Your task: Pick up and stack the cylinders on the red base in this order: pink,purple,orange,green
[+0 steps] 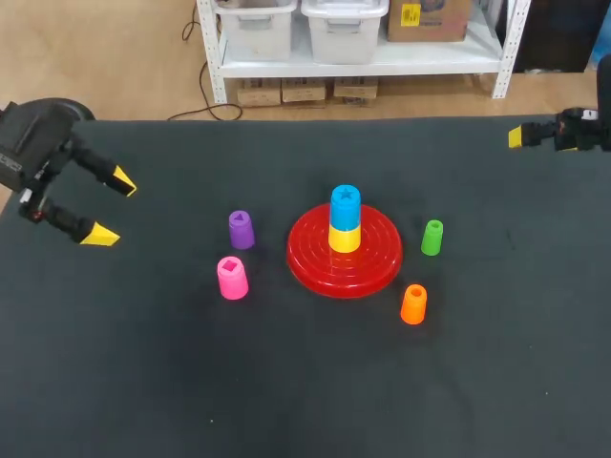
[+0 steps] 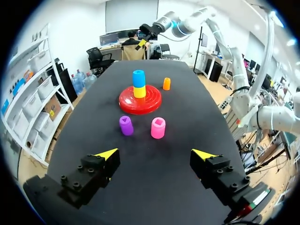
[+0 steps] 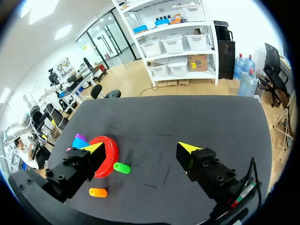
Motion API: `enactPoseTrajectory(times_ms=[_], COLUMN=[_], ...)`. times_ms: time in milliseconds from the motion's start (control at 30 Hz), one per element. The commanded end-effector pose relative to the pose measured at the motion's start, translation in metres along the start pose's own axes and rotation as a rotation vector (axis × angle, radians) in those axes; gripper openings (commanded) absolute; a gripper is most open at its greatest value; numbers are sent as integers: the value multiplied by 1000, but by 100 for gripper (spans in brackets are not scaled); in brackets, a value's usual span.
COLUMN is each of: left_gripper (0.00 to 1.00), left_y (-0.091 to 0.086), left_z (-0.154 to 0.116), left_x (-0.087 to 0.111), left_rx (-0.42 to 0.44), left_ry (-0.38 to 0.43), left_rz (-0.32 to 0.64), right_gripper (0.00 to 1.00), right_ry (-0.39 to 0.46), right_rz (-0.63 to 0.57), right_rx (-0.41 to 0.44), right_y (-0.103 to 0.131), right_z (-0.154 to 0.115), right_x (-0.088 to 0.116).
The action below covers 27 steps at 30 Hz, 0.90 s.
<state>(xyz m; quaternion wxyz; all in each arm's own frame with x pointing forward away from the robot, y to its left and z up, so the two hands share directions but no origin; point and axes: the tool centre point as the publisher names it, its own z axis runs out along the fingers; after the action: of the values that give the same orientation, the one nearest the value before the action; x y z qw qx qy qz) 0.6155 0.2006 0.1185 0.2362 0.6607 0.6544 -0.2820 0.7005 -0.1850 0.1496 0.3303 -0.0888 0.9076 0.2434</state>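
Nothing picked yet; left gripper and right gripper both gape empty at the tabletop's edges; next, left should reach the pink cylinder.

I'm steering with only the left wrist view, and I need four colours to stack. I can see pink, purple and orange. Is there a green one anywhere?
Observer: Yes. The head view shows a green cylinder standing on the table beside the red base, not touching it.
Operator: Is the other gripper holding something?
Observer: No. The right wrist view shows the right gripper open, nothing between its fingers.
Operator: Which is closer to it, green or orange?
Observer: Green, by the head view; the orange cylinder stands farther from it.
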Motion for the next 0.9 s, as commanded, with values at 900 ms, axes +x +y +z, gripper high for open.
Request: enactPoseTrajectory(times_ms=[900], left_gripper=[100], left_y=[0], left_z=[-6], left_x=[-14], left_rx=[-48], left_ry=[-140], left_rz=[-23], right_gripper=[100], right_ry=[0], right_rz=[0], right_rx=[1], right_y=[0], right_z=[0], right_x=[0])
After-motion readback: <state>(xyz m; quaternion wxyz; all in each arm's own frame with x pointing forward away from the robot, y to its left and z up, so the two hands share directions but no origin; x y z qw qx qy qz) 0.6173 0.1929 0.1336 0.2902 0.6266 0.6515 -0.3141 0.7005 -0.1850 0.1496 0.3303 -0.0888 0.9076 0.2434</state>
